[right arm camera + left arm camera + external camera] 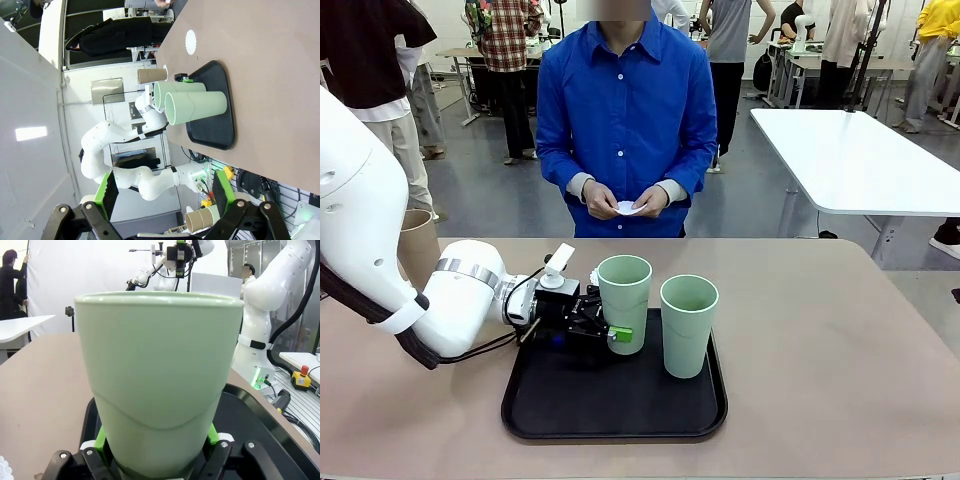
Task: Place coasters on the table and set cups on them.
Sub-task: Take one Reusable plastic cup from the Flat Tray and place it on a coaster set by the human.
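Two pale mint green cups stand on a black tray point(615, 420). My left gripper point(618, 328) is shut on the lower part of the left cup point(625, 295), and its green pads press both sides of that cup point(157, 380) in the left wrist view. The other green cup point(688, 325) stands free just to the right. A tan cup point(417, 245) rests on the table point(820, 340) at the far left, behind my left arm. One white coaster point(190, 41) lies on the table beyond the tray. The person's hands hold another coaster point(628, 208). My right gripper point(164, 200) is open, high above the table.
The person in a blue shirt point(625, 110) stands at the far edge of the table. A white table point(860, 160) stands at the back right. Bare tabletop stretches to the right of the tray.
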### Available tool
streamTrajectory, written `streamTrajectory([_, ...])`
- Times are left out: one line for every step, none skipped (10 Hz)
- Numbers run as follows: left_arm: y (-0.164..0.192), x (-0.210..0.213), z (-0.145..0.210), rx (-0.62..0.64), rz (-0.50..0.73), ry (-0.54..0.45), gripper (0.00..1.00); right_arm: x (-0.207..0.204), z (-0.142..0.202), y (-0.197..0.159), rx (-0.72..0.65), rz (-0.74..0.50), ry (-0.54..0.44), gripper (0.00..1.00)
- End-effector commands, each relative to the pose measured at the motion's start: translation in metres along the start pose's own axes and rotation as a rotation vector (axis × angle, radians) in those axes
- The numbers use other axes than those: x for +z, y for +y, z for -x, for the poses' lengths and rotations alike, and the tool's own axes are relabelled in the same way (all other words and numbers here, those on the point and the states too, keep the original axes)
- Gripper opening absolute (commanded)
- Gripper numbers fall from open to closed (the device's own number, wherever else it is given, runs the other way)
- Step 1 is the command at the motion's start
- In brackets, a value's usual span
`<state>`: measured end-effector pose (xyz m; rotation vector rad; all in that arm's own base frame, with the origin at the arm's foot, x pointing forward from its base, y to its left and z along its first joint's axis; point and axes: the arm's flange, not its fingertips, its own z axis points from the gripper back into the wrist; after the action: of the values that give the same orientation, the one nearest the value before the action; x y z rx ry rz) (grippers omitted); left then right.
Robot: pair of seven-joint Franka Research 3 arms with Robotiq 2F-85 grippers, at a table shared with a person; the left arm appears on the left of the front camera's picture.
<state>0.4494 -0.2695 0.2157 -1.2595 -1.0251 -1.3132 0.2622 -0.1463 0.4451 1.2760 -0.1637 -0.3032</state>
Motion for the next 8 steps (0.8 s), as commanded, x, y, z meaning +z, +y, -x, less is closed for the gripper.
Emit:
streamTrajectory([-0.009,0.002,-0.045,-0.063,-0.042,-0.016,0.72,-0.001,0.000,0.001,0.008,-0.022,-0.003,1.00])
streamTrajectory([-0.010,0.003,-0.077,-0.074,-0.045,-0.013,0.72,-0.001,0.000,0.001,0.008,-0.022,-0.003,1.00])
streamTrajectory([-0.008,0.002,-0.102,-0.066,-0.059,-0.016,0.72,-0.001,0.000,0.001,0.008,-0.022,-0.003,1.00])
streamTrajectory([-0.001,0.002,-0.122,-0.054,-0.062,-0.013,0.72,-0.001,0.000,0.001,0.008,-0.022,-0.003,1.00])
streamTrajectory([0.006,0.002,-0.137,-0.050,-0.076,-0.008,0.72,-0.001,0.000,0.001,0.008,-0.022,-0.003,1.00])
streamTrajectory([0.011,0.004,-0.149,-0.035,-0.077,0.000,0.72,-0.001,0.000,0.001,0.008,-0.022,-0.003,1.00])
streamTrajectory([0.009,0.007,-0.153,-0.033,-0.057,-0.006,0.72,-0.001,0.000,0.001,0.008,-0.022,-0.003,1.00])
streamTrajectory([-0.002,0.012,-0.154,-0.050,-0.061,0.012,0.72,-0.001,0.000,0.001,0.008,-0.022,-0.003,1.00])
